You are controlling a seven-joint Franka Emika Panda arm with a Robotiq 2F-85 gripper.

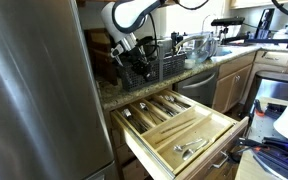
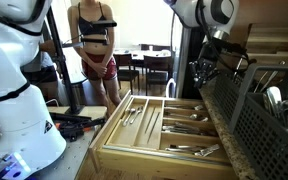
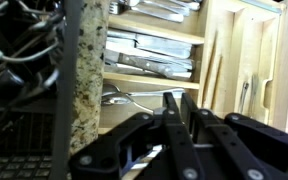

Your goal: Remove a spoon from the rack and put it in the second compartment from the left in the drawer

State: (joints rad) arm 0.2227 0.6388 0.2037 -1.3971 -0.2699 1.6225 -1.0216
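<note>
The black wire rack (image 1: 170, 62) (image 2: 256, 112) stands on the counter above the open pale-wood drawer (image 1: 220, 122) (image 2: 112, 140). My gripper (image 1: 136, 64) (image 2: 202, 72) (image 3: 180, 98) hangs at the rack's end, over the counter's edge. Its fingers (image 3: 173, 111) are nearly together, and a thin shiny spoon handle (image 3: 147, 161) crosses low between them. The drawer's narrow slots (image 1: 152, 108) hold cutlery. The second compartment is among them, but I cannot single it out. Another spoon (image 3: 122, 97) lies in a slot below the gripper.
The speckled granite counter edge (image 3: 84, 90) runs between rack and drawer. A steel fridge side (image 1: 34, 90) fills one side. A person (image 2: 94, 45) stands behind the drawer, near a white robot base (image 2: 19, 110). A sink and a dishwasher (image 1: 209, 85) lie beyond the rack.
</note>
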